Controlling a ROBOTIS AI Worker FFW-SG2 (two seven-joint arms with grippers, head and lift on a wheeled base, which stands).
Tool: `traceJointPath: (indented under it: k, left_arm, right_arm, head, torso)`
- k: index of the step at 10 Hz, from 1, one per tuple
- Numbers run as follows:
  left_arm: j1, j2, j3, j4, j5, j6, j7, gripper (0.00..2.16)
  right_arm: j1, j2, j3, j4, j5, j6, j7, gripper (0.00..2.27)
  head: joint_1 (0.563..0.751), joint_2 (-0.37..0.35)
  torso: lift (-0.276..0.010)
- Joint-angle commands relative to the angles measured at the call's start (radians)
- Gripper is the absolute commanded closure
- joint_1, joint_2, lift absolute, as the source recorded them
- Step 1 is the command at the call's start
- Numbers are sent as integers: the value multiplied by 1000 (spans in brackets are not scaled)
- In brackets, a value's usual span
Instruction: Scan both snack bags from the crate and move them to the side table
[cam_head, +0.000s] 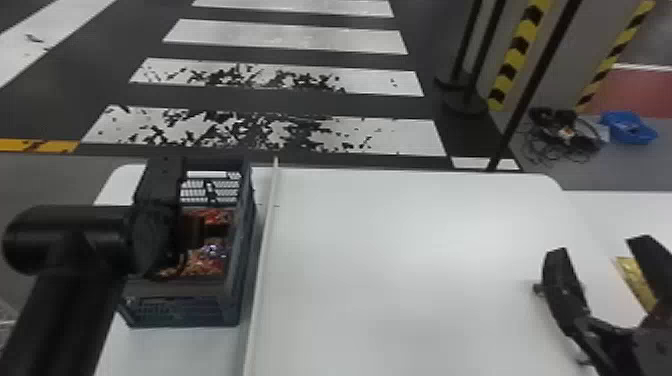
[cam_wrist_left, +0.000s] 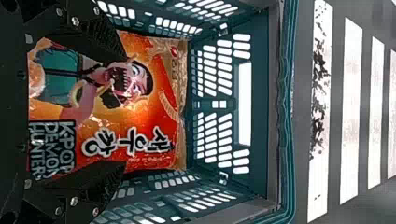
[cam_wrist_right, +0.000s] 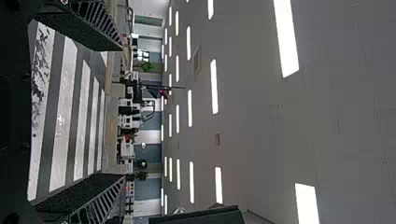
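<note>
The crate stands on a white table, toward the robot's left, in the head view. One snack bag lies inside it: an orange one — partly hidden by the left gripper, which is over the crate's left side. Just beside the crate's right wall, a pale bar runs along the table. Well apart from the crate, to its right, the right gripper has its fingers spread wide. A yellow thing appears between those fingers; whether either finger touches it, I cannot tell. On the floor beyond the crate and to its right are a blue basin and a heap of cables.

In the left wrist view, the orange bag lies in the crate, with a cartoon figure on its front. The left gripper's fingers are wide apart, one over each side edge of the bag — I cannot tell whether they touch it.

In the right wrist view, the right gripper's fingers stand wide apart, with striped floor and ceiling lights beyond them.
</note>
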Motion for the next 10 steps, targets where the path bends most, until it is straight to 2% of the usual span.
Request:
traceJointPath:
  k: [1,3,4,5,6,8,10]
  left_arm:
    - [-27,-10,-8,67,-18,-48,-7,242]
    - [-38,-13,-12,87,-21,-67,-10,306]
    - [-36,-11,-12,90,-22,-67,-12,448]
    - [-36,-11,-12,99,-24,-67,-15,640]
    - [-29,-13,-12,101,-30,-67,-15,1200]
    - [-27,-11,-11,133,-48,-70,-27,1720]
    - [-19,-11,-6,156,-64,-97,-42,1885]
  right_arm:
    - [2,0,2,3,-1,-11,3,12]
    - [7,0,0,6,-2,-23,4,12]
    - [7,0,0,9,-5,-32,4,12]
    - [5,0,3,9,-4,-32,4,12]
    - [2,0,6,9,-5,-32,4,12]
    - [1,1,9,9,-4,-35,4,12]
    - [2,1,9,12,-5,-51,4,12]
  head:
    - [695,-73]
    - [695,-76]
    - [695,-77]
    - [695,-79]
    - [695,-79]
    - [695,-74]
    - [695,-69]
  torso:
    - [-95]
    - [-95]
    - [-95]
    - [-95]
    - [-95]
    - [-95]
    - [-95]
